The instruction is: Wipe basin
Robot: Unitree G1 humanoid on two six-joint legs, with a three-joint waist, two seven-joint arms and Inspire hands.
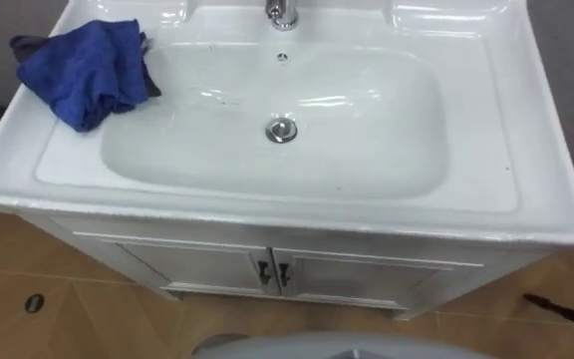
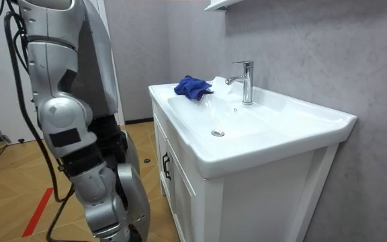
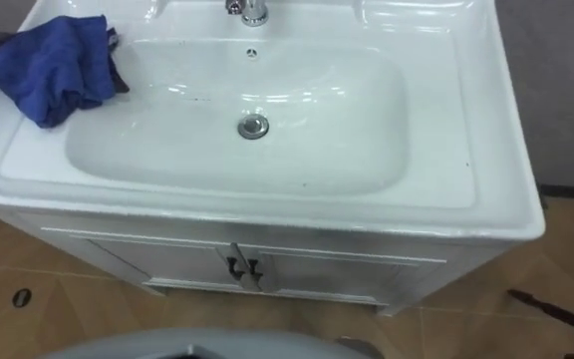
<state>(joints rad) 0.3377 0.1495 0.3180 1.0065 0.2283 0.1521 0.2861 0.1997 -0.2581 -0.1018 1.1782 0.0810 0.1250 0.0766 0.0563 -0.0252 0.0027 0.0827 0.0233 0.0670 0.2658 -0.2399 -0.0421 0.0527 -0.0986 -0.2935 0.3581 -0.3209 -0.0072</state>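
The robot stands before a white cabinet [image 1: 367,284] topped by the white basin [image 1: 486,150]. A crumpled blue cloth [image 1: 88,70] lies on the basin's rear left ledge, reaching the bowl's edge. The chrome tap [image 2: 246,81] rises behind the drain [image 1: 281,130]. Two dark door handles [image 1: 273,273] sit below. Whether the robot's fingers are open or closed cannot be told.

Wall [image 2: 314,47]: grey, mottled, at 1 o'clock in the room view.
Floor [image 2: 5,168]: tan, at 8 o'clock.
Cabinet [image 1: 217,267]: white, two-door, at 6 o'clock in the eye views.

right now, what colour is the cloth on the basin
Blue; the cloth shows best in the left eye view.
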